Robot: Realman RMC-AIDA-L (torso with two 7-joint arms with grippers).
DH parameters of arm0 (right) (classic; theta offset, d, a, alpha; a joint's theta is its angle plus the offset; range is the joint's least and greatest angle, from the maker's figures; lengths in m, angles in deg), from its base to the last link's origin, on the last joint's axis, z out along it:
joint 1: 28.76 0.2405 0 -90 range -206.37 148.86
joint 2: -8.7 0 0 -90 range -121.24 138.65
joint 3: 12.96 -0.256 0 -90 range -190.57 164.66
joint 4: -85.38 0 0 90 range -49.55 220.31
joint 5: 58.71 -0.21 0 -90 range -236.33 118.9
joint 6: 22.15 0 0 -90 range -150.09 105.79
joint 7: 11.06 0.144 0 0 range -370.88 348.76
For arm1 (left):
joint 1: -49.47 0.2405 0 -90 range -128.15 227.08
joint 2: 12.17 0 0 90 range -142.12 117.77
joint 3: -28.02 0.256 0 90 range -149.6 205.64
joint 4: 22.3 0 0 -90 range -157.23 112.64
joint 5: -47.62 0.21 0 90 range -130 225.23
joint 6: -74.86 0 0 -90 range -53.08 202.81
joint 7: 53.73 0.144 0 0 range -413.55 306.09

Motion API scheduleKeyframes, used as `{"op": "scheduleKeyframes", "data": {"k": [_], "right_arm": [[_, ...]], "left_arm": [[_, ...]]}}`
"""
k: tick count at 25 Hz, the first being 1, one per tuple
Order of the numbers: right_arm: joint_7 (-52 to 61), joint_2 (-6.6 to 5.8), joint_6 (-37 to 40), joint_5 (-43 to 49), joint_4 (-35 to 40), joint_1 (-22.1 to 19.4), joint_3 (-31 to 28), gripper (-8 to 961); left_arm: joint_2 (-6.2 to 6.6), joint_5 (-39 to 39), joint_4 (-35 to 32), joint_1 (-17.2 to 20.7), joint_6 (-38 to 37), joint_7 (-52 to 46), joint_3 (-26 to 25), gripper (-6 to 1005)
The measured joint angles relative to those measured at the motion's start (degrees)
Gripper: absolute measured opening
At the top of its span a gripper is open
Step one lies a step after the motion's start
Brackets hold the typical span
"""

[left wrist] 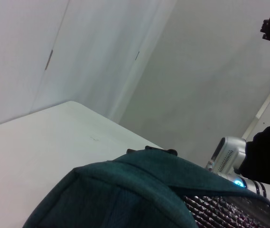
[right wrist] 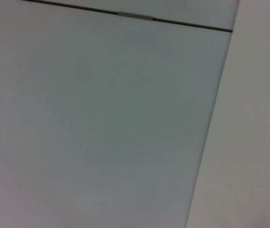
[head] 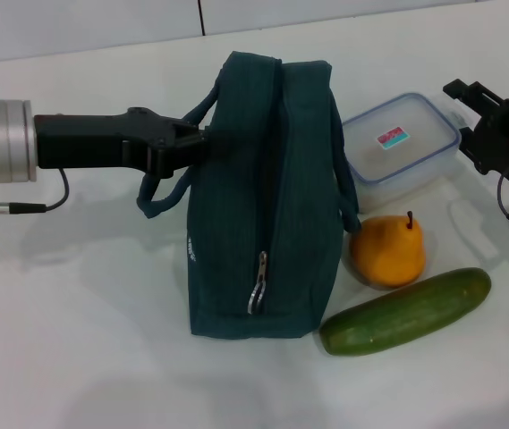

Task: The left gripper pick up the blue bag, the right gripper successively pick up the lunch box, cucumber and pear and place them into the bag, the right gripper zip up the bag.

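Note:
The blue bag stands upright mid-table, its zipper pull hanging on the near side. My left gripper reaches in from the left and is shut on the bag's upper left edge, beside a looped handle. From the left wrist, the bag's rim and silver lining are visible. The clear lunch box with a blue-rimmed lid lies right of the bag. In front of the box sits the pear, then the cucumber. My right gripper hovers open just right of the lunch box.
The white table spreads to the left and front of the bag. A pale wall runs behind the table. The right wrist view holds only a flat pale surface with a dark seam.

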Motion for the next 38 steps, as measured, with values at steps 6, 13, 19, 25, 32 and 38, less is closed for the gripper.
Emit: {"op": "scheduleKeyframes", "data": {"k": [6, 13, 19, 25, 32, 38], "right_arm": [[1.4, -0.04, -3.4, 0.3, 1.1, 0.6, 0.9, 507], [1.7, -0.09, -5.0, 0.3, 1.5, 1.5, 2.0, 499], [1.7, 0.06, -5.3, 0.3, 2.0, 1.7, 2.3, 492], [1.7, 0.25, -5.2, 0.3, 2.0, 1.8, 2.4, 485], [1.8, 0.38, -5.4, 0.3, 1.5, 1.8, 2.4, 477], [1.6, 0.72, -5.1, -0.6, 1.3, 1.2, 1.8, 239]], "left_arm": [[0.0, 0.0, 0.1, 0.0, 0.1, 0.1, 0.0, 46], [0.05, 0.1, 0.2, 0.3, 0.1, 0.9, 0.0, 47], [0.17, 0.1, 0.2, 0.5, 0.1, 1.6, 0.0, 47], [0.3, 0.2, 0.3, 0.6, 0.2, 2.1, 0.0, 46], [0.45, 0.3, 0.3, 0.6, 0.2, 2.5, 0.0, 46], [0.73, 0.3, 0.3, 0.6, 0.2, 2.8, 0.0, 47]]}}
